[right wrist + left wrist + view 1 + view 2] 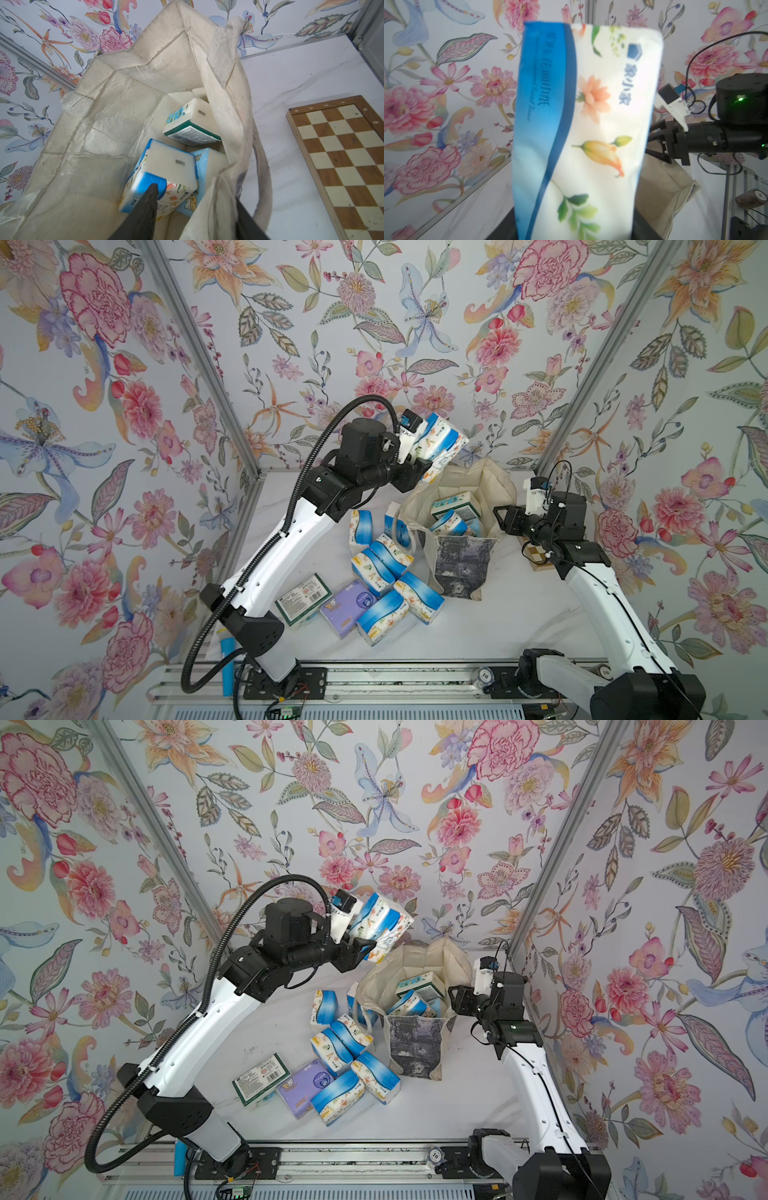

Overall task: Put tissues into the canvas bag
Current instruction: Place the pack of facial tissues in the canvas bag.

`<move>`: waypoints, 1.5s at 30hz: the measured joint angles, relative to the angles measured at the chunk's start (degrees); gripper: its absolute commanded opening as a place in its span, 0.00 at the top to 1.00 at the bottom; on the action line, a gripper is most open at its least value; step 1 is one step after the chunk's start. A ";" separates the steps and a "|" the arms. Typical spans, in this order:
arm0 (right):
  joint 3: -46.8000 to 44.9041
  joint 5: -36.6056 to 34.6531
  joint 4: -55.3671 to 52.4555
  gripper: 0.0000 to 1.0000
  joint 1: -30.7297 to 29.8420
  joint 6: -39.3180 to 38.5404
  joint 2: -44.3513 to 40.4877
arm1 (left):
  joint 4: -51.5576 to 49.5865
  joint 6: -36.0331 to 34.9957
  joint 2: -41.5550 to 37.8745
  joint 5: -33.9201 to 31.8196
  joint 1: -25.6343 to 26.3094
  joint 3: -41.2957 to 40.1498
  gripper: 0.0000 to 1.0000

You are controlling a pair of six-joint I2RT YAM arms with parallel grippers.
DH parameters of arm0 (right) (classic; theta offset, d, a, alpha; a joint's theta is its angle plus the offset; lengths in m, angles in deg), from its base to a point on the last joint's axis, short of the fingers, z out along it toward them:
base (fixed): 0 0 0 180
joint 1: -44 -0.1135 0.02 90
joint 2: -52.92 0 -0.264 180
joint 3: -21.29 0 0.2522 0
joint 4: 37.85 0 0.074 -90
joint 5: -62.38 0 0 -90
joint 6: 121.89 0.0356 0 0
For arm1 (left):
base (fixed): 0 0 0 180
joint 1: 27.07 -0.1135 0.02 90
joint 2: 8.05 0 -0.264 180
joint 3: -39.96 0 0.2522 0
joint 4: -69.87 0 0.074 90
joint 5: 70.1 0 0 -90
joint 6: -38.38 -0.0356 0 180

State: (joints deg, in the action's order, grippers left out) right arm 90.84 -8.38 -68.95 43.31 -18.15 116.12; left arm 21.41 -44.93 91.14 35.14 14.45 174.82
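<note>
Several loose tissue packs lie heaped on the white table, just left of the canvas bag, which stands open with three more packs inside. The right gripper straddles the bag's right wall, jaws partly apart. Beyond, the left gripper clamps a blue-and-white floral pack aloft near the bag's far rim.

floral pack: blue-white, orange blooms, green leaves | lilac pack: darker roundel | green pack: green-white, barcode | bag: cream, grey print | chessboard: brown-cream checks
</note>
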 measured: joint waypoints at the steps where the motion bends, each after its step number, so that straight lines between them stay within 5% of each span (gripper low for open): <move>1: 0.00 -0.11 -0.02 0.50 0.00 -0.02 -0.15 | -0.79 -0.02 3.04 0.37 1.18 3.28 0.43; 6: 0.00 -0.22 -0.55 0.50 0.02 -0.02 -1.05 | -8.81 -0.66 18.99 0.55 4.87 16.94 0.42; 11: 0.00 -0.22 -0.87 0.50 0.09 -0.04 -1.11 | -16.83 -0.33 26.08 -1.16 5.73 17.35 0.42; 22: 0.00 -0.20 -1.01 0.50 0.50 -0.04 -1.09 | -22.75 -0.22 25.00 -2.86 6.40 10.49 0.35; 32: 0.00 -0.20 -0.98 0.46 0.50 -0.02 -1.07 | -23.02 -1.70 25.31 -1.81 7.19 12.74 0.08; 36: 0.00 -0.17 -1.01 0.46 0.50 -0.02 -1.07 | -18.91 -1.70 25.29 2.25 6.95 12.85 0.09; 40: 0.00 -0.17 -1.01 0.46 0.50 -0.02 -1.07 | -13.27 -0.46 23.71 3.43 6.56 11.82 0.21; 45: 0.00 -0.17 -1.01 0.46 0.50 -0.02 -1.09 | -6.16 1.16 14.91 -5.77 6.32 5.55 0.38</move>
State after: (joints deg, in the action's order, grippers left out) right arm 90.84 -8.55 -69.96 43.81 -18.17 115.03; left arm 15.25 -43.77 106.05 29.37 20.77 180.37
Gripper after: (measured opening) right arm 0.540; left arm 0.657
